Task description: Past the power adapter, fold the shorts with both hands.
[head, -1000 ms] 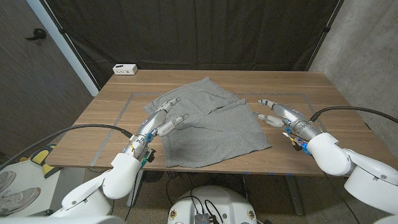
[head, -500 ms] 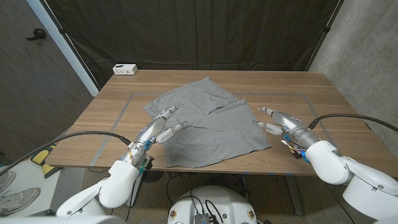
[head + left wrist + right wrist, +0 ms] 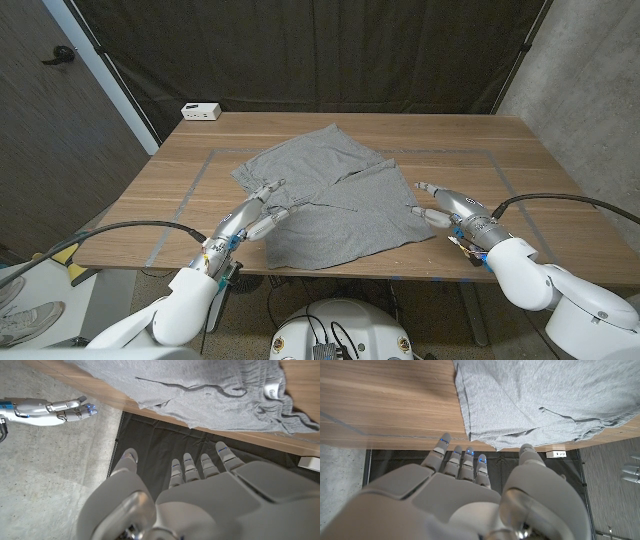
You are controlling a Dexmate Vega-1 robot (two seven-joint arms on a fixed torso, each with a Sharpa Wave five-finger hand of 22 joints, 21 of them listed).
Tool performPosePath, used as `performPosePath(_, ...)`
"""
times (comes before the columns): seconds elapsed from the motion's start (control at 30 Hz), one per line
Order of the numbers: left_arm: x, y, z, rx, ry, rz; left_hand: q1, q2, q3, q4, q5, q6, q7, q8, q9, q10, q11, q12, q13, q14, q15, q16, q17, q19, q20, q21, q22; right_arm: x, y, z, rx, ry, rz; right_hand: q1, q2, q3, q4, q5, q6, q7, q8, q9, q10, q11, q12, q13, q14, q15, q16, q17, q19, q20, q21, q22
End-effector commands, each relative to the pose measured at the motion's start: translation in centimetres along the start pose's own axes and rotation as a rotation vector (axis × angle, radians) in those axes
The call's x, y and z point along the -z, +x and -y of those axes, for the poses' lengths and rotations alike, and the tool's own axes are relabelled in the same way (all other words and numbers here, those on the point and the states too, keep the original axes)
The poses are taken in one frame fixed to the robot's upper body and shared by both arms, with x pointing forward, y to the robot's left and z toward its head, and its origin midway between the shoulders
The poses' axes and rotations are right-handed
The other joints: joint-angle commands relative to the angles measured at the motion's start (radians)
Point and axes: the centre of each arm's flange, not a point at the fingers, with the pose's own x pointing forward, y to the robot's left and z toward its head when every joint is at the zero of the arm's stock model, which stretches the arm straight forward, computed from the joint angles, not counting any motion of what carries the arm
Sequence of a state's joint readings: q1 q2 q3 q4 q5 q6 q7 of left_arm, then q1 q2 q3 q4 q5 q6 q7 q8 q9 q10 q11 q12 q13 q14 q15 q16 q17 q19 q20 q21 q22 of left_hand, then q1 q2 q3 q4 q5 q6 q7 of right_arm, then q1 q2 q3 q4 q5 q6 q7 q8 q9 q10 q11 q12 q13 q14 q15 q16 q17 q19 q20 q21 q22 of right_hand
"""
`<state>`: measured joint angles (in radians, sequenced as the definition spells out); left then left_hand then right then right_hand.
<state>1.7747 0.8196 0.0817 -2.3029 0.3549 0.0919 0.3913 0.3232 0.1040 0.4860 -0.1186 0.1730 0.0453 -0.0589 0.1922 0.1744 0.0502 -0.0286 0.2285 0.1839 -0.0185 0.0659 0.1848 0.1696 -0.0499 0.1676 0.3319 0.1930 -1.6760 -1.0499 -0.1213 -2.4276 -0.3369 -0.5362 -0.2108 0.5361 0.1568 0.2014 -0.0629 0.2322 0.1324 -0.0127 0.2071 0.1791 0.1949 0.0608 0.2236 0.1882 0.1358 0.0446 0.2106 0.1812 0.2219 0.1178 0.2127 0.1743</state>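
Both hands are lowering toward the table, left hand [image 3: 252, 212] and right hand [image 3: 447, 205] open, holding nothing. The shorts [image 3: 325, 195] are lying spread mid-frame, so no fold started yet.

The grey shorts [image 3: 330, 195] lie spread across the middle of the wooden table [image 3: 520, 150], covering the middle part of the taped rectangle. Bare wood runs along the far edge and down both sides, so a hand can pass there freely. The only hard thing standing on the table is the white power adapter [image 3: 201, 111] at the far left corner, well apart from the cloth (a low box near the edge). The left hand [image 3: 252, 212] hovers over the shorts' left side, fingers apart; the right hand [image 3: 442, 202] sits just beside their right edge, over bare wood.
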Motion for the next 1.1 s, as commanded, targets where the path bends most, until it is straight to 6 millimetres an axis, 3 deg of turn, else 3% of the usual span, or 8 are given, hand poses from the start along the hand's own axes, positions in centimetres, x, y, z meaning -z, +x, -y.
performPosePath(0.03, 1.3, -1.2, 0.8, 0.052, -0.010, -0.015, 0.016, 0.000, 0.002, -0.007, 0.000, 0.002, -0.006, -0.001, 0.003, 0.009, -0.004, 0.001, 0.002, -0.002, -0.003, 0.000, 0.003, -0.006, -0.001, -0.001, 0.002, -0.4, -0.7, -1.8, -0.019, -0.004, -0.017, 0.016, 0.001, 0.008, -0.005, -0.006, 0.016, -0.003, 0.000, 0.005, 0.015, 0.003, -0.005, 0.004, 0.004, -0.005, -0.002, 0.003, 0.010, -0.001, 0.001, 0.003)
performPosePath(0.4, 1.5, -2.0, 1.0, 0.056, 0.067, -0.049, 0.029, -0.009, 0.002, -0.022, 0.000, 0.019, -0.006, 0.003, 0.004, 0.041, -0.008, 0.007, 0.002, -0.003, -0.006, 0.000, 0.003, -0.033, -0.006, -0.016, 0.002, -0.9, -1.3, -3.3, -0.023, -0.044, -0.041, 0.032, -0.006, 0.016, -0.021, -0.008, 0.031, -0.005, 0.003, 0.006, 0.029, -0.005, -0.004, 0.004, 0.020, -0.010, -0.001, 0.001, 0.022, 0.002, 0.003, 0.003)
performPosePath(0.7, 1.6, -2.2, 1.2, 0.110, 0.165, -0.067, 0.043, -0.035, -0.004, -0.039, 0.000, 0.051, -0.008, 0.012, 0.004, 0.066, -0.016, 0.010, 0.003, -0.002, -0.009, 0.001, 0.004, -0.021, -0.010, -0.017, 0.001, -1.2, -1.8, -4.3, -0.012, -0.089, -0.061, 0.019, -0.030, 0.003, -0.021, -0.014, 0.042, -0.003, 0.003, 0.006, 0.034, -0.013, -0.007, 0.004, 0.030, -0.016, 0.000, 0.004, 0.036, 0.001, 0.005, 0.003)
performPosePath(0.97, 1.2, -1.9, 1.4, 0.144, 0.283, -0.055, 0.116, -0.045, 0.010, -0.058, 0.011, 0.176, -0.008, 0.044, 0.006, 0.121, -0.034, 0.016, 0.004, 0.025, -0.026, 0.007, 0.003, 0.019, -0.017, -0.015, -0.001, -1.4, -2.2, -4.9, -0.001, -0.113, -0.083, 0.078, -0.032, 0.024, -0.064, -0.005, 0.081, -0.009, 0.009, 0.007, 0.067, -0.025, -0.004, 0.004, 0.062, -0.041, -0.001, -0.001, 0.081, -0.005, 0.014, 0.003)
performPosePath(1.1, 1.1, -1.7, 1.4, 0.152, 0.327, -0.055, 0.135, -0.052, 0.012, -0.062, 0.013, 0.187, -0.011, 0.044, 0.006, 0.132, -0.037, 0.017, 0.004, 0.036, -0.032, 0.009, 0.003, 0.035, -0.019, -0.012, -0.002, -1.3, -2.4, -5.3, 0.002, -0.144, -0.101, 0.099, -0.038, 0.028, -0.079, 0.000, 0.096, -0.009, 0.012, 0.007, 0.072, -0.030, -0.006, 0.004, 0.079, -0.048, 0.000, -0.001, 0.091, -0.006, 0.014, 0.003)
